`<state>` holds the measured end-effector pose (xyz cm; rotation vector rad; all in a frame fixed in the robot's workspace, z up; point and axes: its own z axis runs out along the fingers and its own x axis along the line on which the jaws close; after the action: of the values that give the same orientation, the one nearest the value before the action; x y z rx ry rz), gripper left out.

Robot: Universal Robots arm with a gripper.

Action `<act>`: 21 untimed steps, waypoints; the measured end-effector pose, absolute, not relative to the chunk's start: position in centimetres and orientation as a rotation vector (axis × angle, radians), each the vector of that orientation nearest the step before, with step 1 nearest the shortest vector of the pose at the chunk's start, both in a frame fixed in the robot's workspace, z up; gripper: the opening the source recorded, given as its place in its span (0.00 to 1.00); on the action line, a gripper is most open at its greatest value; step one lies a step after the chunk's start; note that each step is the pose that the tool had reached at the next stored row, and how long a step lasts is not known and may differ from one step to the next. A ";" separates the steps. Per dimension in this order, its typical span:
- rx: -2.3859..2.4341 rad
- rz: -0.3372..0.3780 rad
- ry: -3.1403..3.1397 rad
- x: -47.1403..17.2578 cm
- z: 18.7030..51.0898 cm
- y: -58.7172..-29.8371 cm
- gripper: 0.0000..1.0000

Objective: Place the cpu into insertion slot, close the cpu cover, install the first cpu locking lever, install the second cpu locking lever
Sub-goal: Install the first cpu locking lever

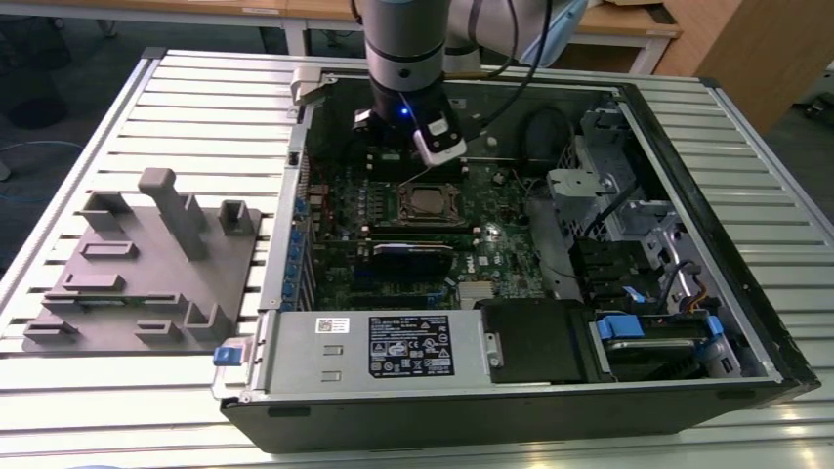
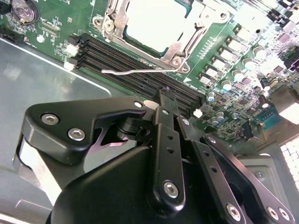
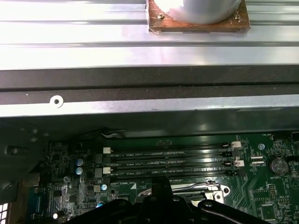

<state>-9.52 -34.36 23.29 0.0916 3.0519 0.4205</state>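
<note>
Slatted table (image 1: pixel 195 107) bears the open case (image 1: pixel 521 415). On its green board (image 2: pixel 60 28) the cpu cover (image 2: pixel 180 46) lies over the cpu (image 2: pixel 154 23). My gripper (image 2: pixel 166 95), pressed together and empty, hangs near an unlatched locking lever (image 2: pixel 135 71). I judge it thin, springy wire, best taken at its free end.

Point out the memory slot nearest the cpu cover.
The slot running right along the cpu cover, beside the gripper. The other three lie beyond it, toward the case wall.

Part of cpu (image 2: pixel 154 23) beyond edge
</note>
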 end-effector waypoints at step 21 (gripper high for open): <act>0.091 0.408 3.053 -9.0 23.2 -34.1 0.10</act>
<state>-8.98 -34.11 23.17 0.0911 3.0533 0.4076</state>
